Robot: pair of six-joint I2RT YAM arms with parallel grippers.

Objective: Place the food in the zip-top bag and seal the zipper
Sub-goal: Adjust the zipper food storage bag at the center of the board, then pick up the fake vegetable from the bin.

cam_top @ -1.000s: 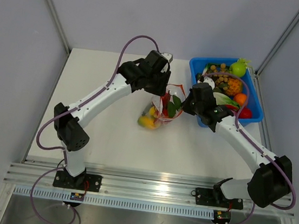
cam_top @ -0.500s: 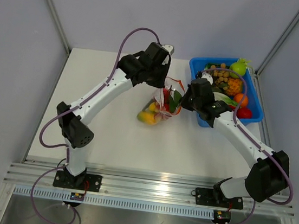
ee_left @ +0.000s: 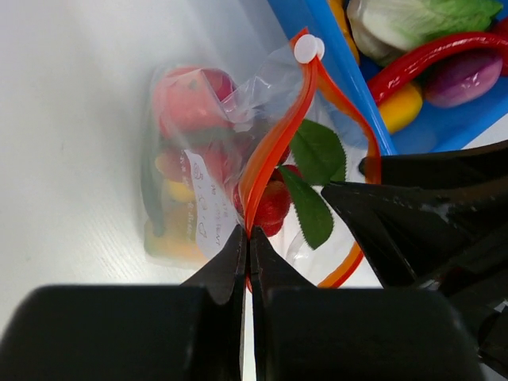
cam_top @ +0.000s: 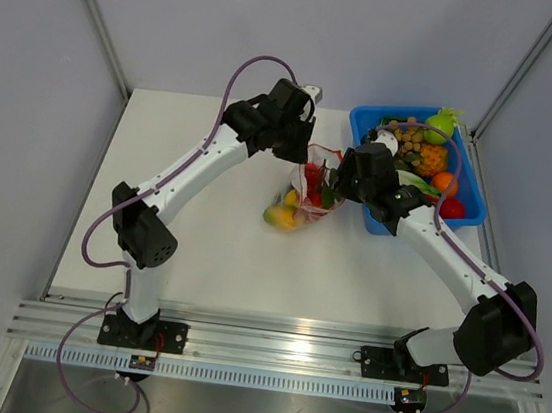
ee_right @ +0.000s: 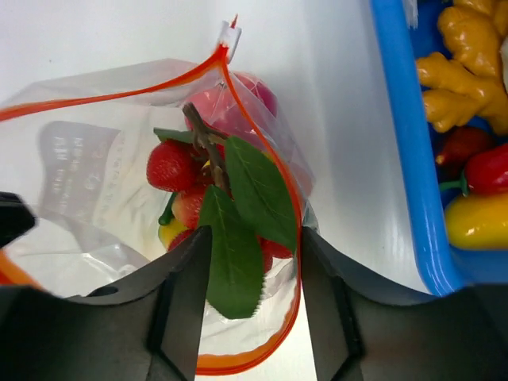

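Observation:
The clear zip-top bag lies mid-table with its mouth held up and wide. Inside it is food: a red fruit, strawberries on a green leafy sprig, and yellow pieces. My left gripper is shut on the orange zipper at the mouth's left side. My right gripper is open just above the mouth, with the sprig's leaves lying loose between its fingers. In the top view the left gripper and right gripper flank the bag.
A blue bin stands at the back right, close beside the bag, with more food: ginger, a red pepper, a yellow piece, a green fruit. White walls close in the table.
My right gripper has opened, and the leafy strawberry sprig now rests in the bag. My left gripper closed on the zip strip and the bag's mouth shifted slightly farther back.

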